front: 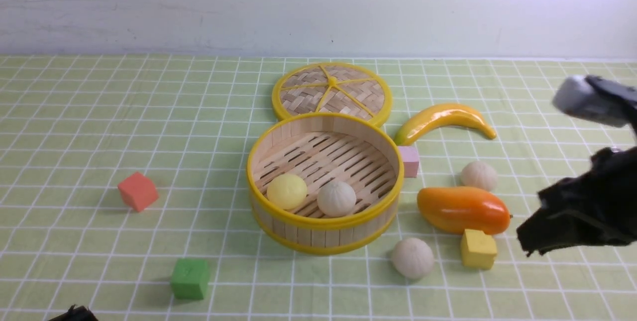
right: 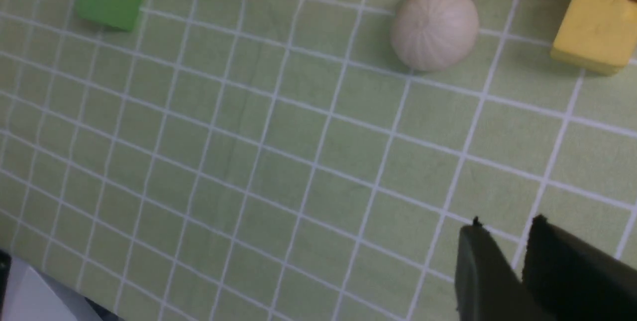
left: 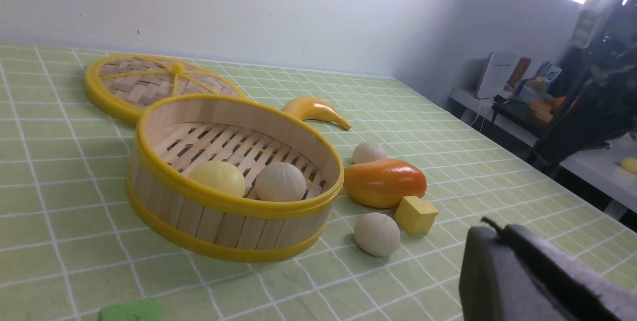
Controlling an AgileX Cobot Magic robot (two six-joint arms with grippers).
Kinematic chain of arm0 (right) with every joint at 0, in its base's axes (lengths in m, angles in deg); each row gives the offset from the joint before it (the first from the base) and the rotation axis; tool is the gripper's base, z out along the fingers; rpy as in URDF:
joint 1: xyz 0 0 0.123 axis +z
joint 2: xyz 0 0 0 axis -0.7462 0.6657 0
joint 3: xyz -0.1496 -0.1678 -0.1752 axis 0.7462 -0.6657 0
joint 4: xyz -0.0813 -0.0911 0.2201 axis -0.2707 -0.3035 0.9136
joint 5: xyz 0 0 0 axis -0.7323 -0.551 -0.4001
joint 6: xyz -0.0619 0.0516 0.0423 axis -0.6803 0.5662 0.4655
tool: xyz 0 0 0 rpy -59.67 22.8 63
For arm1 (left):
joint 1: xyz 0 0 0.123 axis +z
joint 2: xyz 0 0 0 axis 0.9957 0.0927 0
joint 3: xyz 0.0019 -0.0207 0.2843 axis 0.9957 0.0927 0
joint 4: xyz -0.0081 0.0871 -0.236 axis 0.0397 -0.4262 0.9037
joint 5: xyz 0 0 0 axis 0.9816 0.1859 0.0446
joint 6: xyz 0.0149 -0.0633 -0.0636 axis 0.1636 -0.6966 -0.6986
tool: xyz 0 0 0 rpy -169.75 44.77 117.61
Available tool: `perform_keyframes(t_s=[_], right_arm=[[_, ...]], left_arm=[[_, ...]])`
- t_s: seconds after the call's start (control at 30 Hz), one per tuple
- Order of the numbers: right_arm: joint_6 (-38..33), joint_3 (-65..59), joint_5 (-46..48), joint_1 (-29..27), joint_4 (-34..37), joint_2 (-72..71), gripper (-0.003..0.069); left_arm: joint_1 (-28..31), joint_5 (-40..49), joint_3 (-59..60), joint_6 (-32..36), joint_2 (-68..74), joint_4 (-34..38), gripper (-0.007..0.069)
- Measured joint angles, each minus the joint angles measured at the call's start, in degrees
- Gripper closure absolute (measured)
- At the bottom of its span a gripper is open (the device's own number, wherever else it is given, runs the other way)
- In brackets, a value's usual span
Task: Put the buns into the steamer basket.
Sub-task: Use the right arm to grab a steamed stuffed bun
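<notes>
Two of the four buns already sit in the steamer basket [front: 326, 222]: the pale yellow bun [front: 287, 191] and an off-white bun [front: 336, 198], side by side on the slatted floor near its front wall. The lid [front: 332, 92] lies flat behind, leaving the mouth free for drops. Two more lie on the bench [front: 99, 112] to the basket's right: the near bun [front: 412, 258] beside the yellow cube [front: 478, 248], and the far bun [front: 478, 175] tucked behind the mango [front: 463, 209]. The right end effector [right: 507, 224] moves well above the bench on that side, its fingers a narrow gap apart and empty. The near bun looks the likelier next pick, being unobstructed. The left end effector [left: 497, 241] waits closed and aside, probably because both loose buns suit the right arm.
</notes>
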Motion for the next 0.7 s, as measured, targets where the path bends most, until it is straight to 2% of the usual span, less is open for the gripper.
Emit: perform_keyframes(t_s=[0.1, 0.13, 0.17, 0.3, 0.53, 0.7], right_arm=[[5.14, 3.76, 0.00, 7.38, -7.72, 7.39, 0.0547], [5.95, 4.02, -0.07, 7.95, -8.33, 7.88, 0.0547], [8.98, 5.82, -0.26, 12.36, -12.67, 11.16, 0.0545], [16.96, 10.66, -3.10, 19.45, -22.77, 18.52, 0.0502], [21.27, 14.37, -6.96, 20.38, -25.78, 24.75, 0.0400], [21.29, 14.72, -10.14, 20.32, -24.66, 27.16, 0.0377]], left_arm=[[0.00, 0.00, 0.00, 0.00, 0.00, -0.11, 0.0638], [0.00, 0.00, 0.00, 0.00, 0.00, -0.11, 0.0638], [0.00, 0.00, 0.00, 0.00, 0.00, -0.33, 0.0638], [0.00, 0.00, 0.00, 0.00, 0.00, -0.99, 0.0638], [0.00, 0.00, 0.00, 0.00, 0.00, -1.10, 0.0638], [0.00, 0.00, 0.00, 0.00, 0.00, -1.16, 0.0638]])
